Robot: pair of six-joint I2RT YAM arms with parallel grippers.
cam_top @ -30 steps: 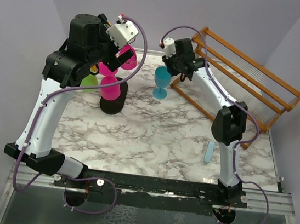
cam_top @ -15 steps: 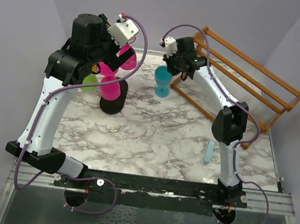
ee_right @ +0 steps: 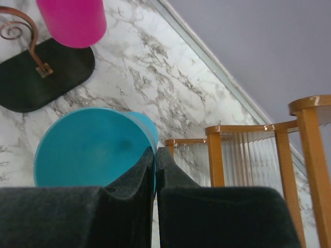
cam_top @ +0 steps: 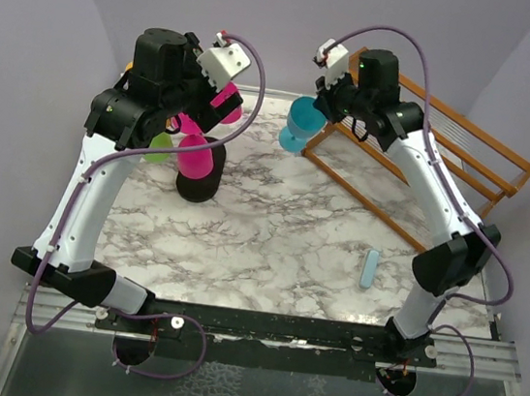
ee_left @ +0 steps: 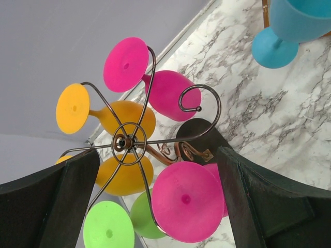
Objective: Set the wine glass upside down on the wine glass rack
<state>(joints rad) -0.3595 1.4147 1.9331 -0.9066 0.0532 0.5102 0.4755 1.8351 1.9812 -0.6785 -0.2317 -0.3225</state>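
Pink, orange and green glasses (ee_left: 170, 93) hang bowl-down on rack (ee_left: 126, 142), feet caught in wire curls; room looks left on right side. Left gripper (ee_left: 158, 199) hovers over rack, jaws spread wide, empty, likely standing by. Blue glass (ee_right: 88, 147) right of rack, not yet inverted. Right gripper (ee_right: 155, 170) pinches its rim wall, fingers nearly together, leaving stem free for hooking.

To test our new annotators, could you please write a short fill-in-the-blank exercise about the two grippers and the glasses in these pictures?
1. The right gripper is shut on the ____ wine glass.
2. The left gripper hovers over the wine glass rack with its jaws ____.
3. On the rack hang a pink glass, an orange glass and a ____ one.
Missing words: blue; open; green.
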